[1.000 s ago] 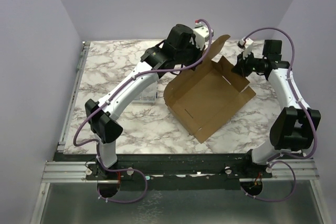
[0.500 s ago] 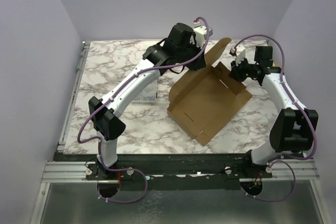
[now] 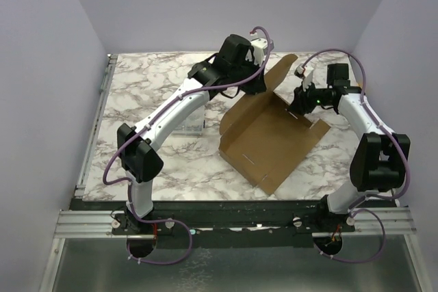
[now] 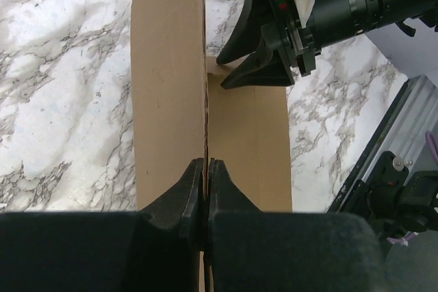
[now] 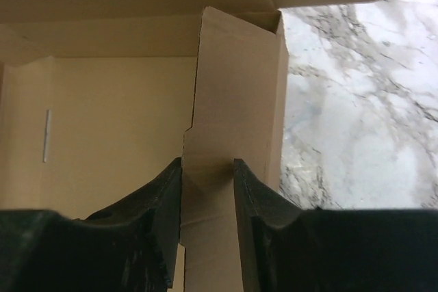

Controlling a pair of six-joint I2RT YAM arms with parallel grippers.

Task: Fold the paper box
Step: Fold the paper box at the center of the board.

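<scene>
On the marble table (image 3: pixel 137 94), centre right in the overhead view, the paper box (image 3: pixel 270 138) is seen lying open and half-formed. Its raised back flap is clenched edge-on by the left gripper (image 4: pixel 206 169). A side flap is straddled by the right gripper (image 5: pixel 207 163), jaws parted. Left of the box, a clear case (image 3: pixel 190 126) is seen, contents unreadable.

Reads as a robot lab test cell, not a home or shop. Bench-mounted left arm (image 3: pixel 171 111) and right arm (image 3: pixel 369 117), bolted at their bases to an aluminium rail (image 3: pixel 233 222). Under the arms, marble-print tabletop (image 3: pixel 150 87); boxed in by plain lavender panels (image 3: pixel 41 66) on both sides of and beyond them. Purple cables (image 3: pixel 107 169) looped along each arm; bare metal sheet (image 3: pixel 233 268) nearer than the bases.
</scene>
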